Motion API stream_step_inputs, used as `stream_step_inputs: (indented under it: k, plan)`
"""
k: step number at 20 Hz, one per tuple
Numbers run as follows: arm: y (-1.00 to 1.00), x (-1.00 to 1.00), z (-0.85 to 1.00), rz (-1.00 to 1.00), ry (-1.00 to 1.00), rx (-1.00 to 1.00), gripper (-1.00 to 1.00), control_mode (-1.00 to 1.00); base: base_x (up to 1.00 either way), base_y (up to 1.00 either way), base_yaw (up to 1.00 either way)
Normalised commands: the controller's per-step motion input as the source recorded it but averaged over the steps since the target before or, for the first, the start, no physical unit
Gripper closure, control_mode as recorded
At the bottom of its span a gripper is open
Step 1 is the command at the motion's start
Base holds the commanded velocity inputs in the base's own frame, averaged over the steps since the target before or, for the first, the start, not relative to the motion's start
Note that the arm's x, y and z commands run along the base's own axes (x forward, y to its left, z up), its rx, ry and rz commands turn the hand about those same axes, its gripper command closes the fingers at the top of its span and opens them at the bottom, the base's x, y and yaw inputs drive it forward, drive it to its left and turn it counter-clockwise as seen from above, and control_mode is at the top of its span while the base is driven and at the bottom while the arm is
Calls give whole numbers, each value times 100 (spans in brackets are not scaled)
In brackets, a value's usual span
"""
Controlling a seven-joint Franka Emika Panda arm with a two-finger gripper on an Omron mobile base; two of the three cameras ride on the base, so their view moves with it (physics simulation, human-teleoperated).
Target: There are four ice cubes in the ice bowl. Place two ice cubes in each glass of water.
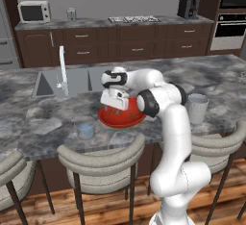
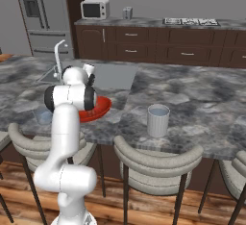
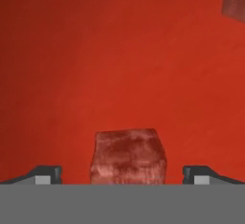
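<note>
Inside ice bowl (image 3: 119,50) | gripper (image 3: 122,174) wide open, holding nothing | ice cube (image 3: 128,157) between tips, seemingly untouched

My arm (image 1: 173,137) is glossy white with rounded segments and dark joint rings; my claw (image 3: 122,173) has small dark tips.

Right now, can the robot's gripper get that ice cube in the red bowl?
Probably yes. The gripper is down inside the red bowl, jaws wide open, with an ice cube sitting right between its fingertips and nothing blocking it.
</note>
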Motion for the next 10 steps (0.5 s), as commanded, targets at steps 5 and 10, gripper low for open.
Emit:
stream_step_inputs:
  k: [5, 10]
  plan:
    - [-2, -1, -15, 0, 0, 0, -100, -100, 0, 0, 0]
    - [-5, -11, -13, 0, 0, 0, 100, -100, 0, 0, 0]
